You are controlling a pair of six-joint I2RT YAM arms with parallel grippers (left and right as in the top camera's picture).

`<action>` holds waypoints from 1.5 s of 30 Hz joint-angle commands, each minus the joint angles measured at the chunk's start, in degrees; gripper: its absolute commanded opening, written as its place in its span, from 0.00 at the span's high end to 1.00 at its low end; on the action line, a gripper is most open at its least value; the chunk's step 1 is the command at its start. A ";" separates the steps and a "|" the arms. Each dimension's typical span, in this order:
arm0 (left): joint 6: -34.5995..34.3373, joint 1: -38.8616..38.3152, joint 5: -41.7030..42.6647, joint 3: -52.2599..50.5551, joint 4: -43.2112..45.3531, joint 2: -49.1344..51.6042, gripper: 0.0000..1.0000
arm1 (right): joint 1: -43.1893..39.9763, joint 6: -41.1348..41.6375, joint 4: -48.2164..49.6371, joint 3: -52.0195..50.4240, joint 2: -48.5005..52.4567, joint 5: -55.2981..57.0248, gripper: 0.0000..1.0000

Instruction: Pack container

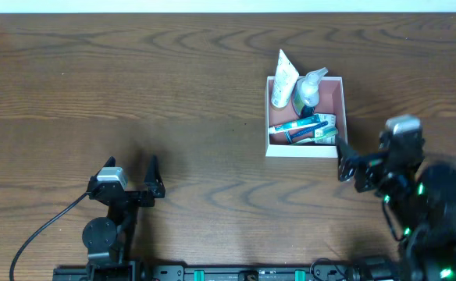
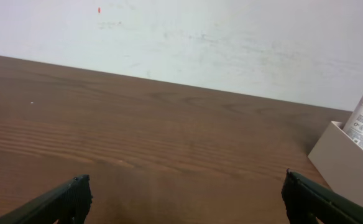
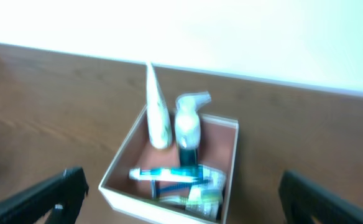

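Both end effectors [image 1: 131,162] [image 1: 342,161] wide, empty, container [image 1: 302,152] inside pink overhead, left wrist shows outer wall

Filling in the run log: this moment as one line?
square white cardboard container, pink inside: holds toiletries | left gripper: open, empty, away from container | right gripper: open, empty, near container

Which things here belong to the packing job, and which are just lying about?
Job:
container
white tube
spray bottle
toothpaste tube, blue razor and green toothbrush, all inside it

Lying about:
black cable by the left arm
wooden table
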 commanded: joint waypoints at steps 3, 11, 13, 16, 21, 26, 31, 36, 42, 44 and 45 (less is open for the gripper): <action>0.31 0.22 0.37 -1.11 -1.86 -0.39 0.02 | -0.28 -6.29 13.84 -19.21 -12.04 -4.22 0.01; 0.31 0.22 0.37 -1.11 -1.86 -0.39 0.02 | -1.64 -5.95 31.21 -37.44 -20.55 -7.23 0.01; 0.31 0.22 0.35 -1.11 -1.86 -0.39 0.02 | -1.66 -5.88 32.92 -39.32 -21.51 -7.15 0.01; 0.31 0.22 0.37 -1.11 -1.86 -0.39 0.02 | -2.19 -5.86 33.44 -40.94 -23.02 -6.05 0.01; 0.31 0.22 0.37 -1.11 -1.86 -0.39 0.02 | -4.07 -5.81 33.40 -42.86 -26.88 -6.10 0.01; 0.31 0.22 0.37 -1.11 -1.86 -0.39 0.02 | -6.32 -2.03 27.85 -42.99 -31.89 -4.48 0.01; 0.31 0.22 0.37 -1.11 -1.86 -0.39 0.02 | -6.73 -0.20 26.05 -42.97 -31.85 -1.57 0.01; 0.31 0.22 0.37 -1.11 -1.86 -0.39 0.02 | -6.71 -0.26 26.08 -42.97 -31.85 -1.62 0.01; 0.31 0.22 0.37 -1.11 -1.86 -0.39 0.02 | -6.71 -0.26 26.08 -42.97 -31.82 -1.62 0.01; 0.31 0.22 0.35 -1.11 -1.86 -0.39 0.02 | -6.71 -0.26 26.08 -42.97 -31.82 -1.62 0.01; 0.31 0.22 0.37 -1.11 -1.86 -0.39 0.02 | -6.71 -0.26 26.08 -42.97 -31.82 -1.60 0.01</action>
